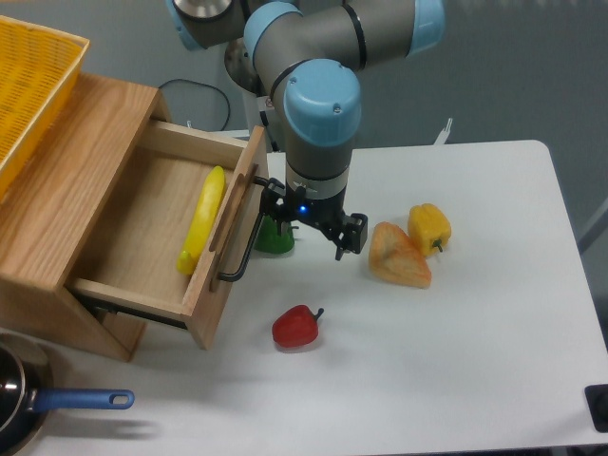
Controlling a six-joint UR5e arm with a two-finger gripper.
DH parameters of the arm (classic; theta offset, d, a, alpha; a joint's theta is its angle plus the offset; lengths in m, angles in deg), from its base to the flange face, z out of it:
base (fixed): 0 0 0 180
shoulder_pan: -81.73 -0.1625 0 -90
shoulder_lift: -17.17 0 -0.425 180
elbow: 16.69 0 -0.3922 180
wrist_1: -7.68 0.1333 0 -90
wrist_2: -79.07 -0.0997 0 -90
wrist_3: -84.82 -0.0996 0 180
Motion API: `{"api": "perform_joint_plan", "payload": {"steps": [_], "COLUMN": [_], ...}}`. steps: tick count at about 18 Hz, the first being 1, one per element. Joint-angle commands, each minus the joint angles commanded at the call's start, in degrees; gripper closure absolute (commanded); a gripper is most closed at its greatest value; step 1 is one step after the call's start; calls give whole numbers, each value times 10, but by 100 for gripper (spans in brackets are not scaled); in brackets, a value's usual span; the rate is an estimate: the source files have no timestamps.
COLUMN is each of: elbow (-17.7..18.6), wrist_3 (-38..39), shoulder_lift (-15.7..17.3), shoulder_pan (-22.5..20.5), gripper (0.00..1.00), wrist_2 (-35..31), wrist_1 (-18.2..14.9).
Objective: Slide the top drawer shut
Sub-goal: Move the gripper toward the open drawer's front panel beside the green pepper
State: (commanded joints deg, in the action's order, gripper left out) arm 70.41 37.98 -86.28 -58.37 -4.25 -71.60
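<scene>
The top drawer (pixel 142 223) of light oak stands pulled far out of the wooden cabinet (pixel 57 190). Its front panel (pixel 224 239) faces right and carries a long black bar handle (pixel 245 233). A yellow banana (pixel 202 220) lies inside the drawer. My gripper (pixel 311 228) hangs just right of the handle, close to the panel, open with nothing between its fingers. One finger (pixel 271 204) sits near the handle's upper end, the other (pixel 350 237) points toward the table.
A green pepper (pixel 274 237) sits partly hidden under my gripper. A red pepper (pixel 297 327) lies in front, a golden-brown piece of bread and a yellow pepper (pixel 429 226) to the right. A yellow basket (pixel 28 85) tops the cabinet. A blue-handled pan (pixel 57 404) sits at the lower left.
</scene>
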Motion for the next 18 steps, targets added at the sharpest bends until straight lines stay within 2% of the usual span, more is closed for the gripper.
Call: {"api": "perform_joint_plan", "payload": {"steps": [5, 18], "elbow": [0, 0], "wrist_3": [1, 23], "shoulder_lift": [0, 4], "shoulder_pan": [0, 6], "gripper": [0, 0], "wrist_2": [10, 36], "wrist_1": [-15, -27]}}
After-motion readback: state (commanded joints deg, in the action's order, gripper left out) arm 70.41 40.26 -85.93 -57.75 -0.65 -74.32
